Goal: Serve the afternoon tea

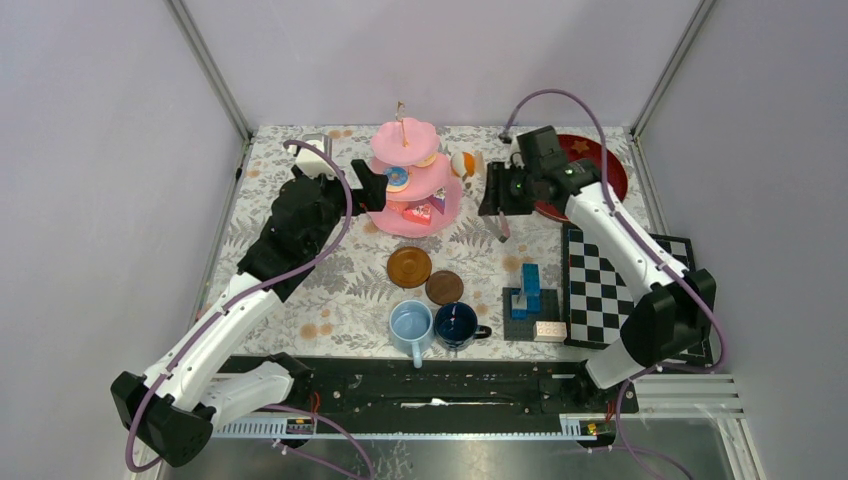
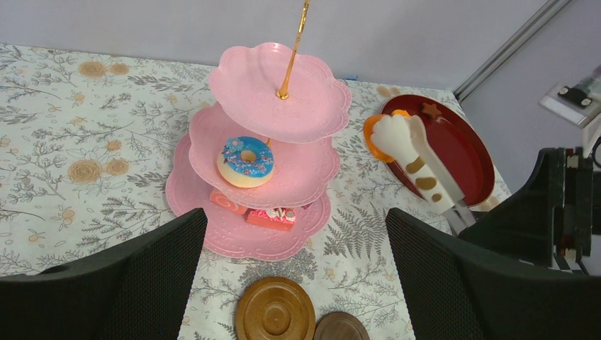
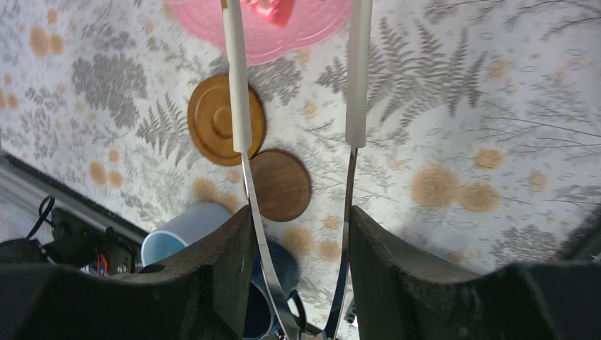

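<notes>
The pink three-tier stand (image 2: 315, 106) sits at the far middle of the floral tablecloth (image 1: 300, 300), its gold stem rising out of the wrist view. It is already partly dressed: a blue-iced doughnut (image 2: 246, 161) lies on the middle tier and a red pastry (image 2: 271, 218) on the bottom one, while the top tier is bare. Nearer the arm bases two brown saucers (image 1: 409, 266) lie side by side. The light-blue mug (image 1: 410, 325) and dark-blue mug (image 1: 456, 323) stand just in front of them, not yet set on them, so the cups look unserved. The left gripper (image 2: 294, 216) hovers beside the stand's left flank with its fingers spread wide and nothing between them, probably ready to steady it. The right gripper (image 3: 298, 212) is clamped on a pair of paw-tipped tongs (image 2: 407, 152), squeezing the springy metal arms near the hinge so the tips can pinch small pastries. The arms stand apart, and whether the tips carry anything I cannot tell. Behind the tongs is a red plate (image 2: 461, 152), likely the pastry source. The blue block stack (image 1: 528, 290) and chequered board (image 1: 610, 290) lie off to the right. No brand, label or writing is legible.
</notes>
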Controlling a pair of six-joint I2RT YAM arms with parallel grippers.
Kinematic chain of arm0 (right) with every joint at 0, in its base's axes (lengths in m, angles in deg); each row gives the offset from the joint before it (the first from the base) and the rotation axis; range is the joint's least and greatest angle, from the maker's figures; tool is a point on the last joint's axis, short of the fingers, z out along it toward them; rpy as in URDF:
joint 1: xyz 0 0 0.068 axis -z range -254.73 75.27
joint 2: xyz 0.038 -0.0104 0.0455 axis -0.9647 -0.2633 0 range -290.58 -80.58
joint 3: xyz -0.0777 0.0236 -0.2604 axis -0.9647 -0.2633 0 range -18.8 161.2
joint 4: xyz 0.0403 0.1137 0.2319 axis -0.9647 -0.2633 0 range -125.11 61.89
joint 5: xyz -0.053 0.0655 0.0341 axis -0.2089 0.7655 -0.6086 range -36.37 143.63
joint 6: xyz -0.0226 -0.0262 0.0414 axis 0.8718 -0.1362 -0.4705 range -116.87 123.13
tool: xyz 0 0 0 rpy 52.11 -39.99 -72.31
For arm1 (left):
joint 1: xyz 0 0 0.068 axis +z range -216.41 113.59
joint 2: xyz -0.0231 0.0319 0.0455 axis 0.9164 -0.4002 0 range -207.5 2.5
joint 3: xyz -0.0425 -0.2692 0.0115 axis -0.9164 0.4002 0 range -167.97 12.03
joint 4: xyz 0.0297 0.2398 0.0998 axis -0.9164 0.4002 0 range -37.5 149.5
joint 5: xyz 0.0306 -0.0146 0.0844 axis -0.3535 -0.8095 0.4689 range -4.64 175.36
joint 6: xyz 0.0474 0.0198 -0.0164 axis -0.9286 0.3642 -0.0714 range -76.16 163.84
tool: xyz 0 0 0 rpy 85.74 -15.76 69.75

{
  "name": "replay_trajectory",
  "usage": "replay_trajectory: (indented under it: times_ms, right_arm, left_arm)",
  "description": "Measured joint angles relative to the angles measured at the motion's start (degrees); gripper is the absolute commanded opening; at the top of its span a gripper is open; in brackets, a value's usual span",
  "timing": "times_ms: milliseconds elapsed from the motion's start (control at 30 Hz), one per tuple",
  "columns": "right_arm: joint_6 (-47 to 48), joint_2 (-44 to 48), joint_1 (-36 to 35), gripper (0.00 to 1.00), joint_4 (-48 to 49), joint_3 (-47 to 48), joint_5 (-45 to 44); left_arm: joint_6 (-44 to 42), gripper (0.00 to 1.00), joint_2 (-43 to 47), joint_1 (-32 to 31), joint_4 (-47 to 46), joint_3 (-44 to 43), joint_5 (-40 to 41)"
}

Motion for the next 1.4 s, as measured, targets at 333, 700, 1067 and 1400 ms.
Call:
replay_trajectory:
  times_ms: [333,700,1067,1400]
  right_arm:
    - [-1.5,-7.1,-8.1,0.28,0.0,3.7,-0.3]
    - [-0.9,-16.0,-11.0,0.38,-2.0,13.8,-3.6]
    - [-0.3,-17.0,-12.4,0.58,-3.9,14.0,-4.9]
    - [-0.1,-17.0,-12.6,0.63,-3.9,14.0,-6.1]
  left_arm:
    - [0.0,0.99,0.0,0.3,0.0,0.0,0.0]
    - [0.0,0.99,0.0,0.3,0.0,0.0,0.0]
    - [0.0,0.99,0.0,0.3,0.0,0.0,0.0]
    - [0.0,0.99,0.0,0.3,0.0,0.0,0.0]
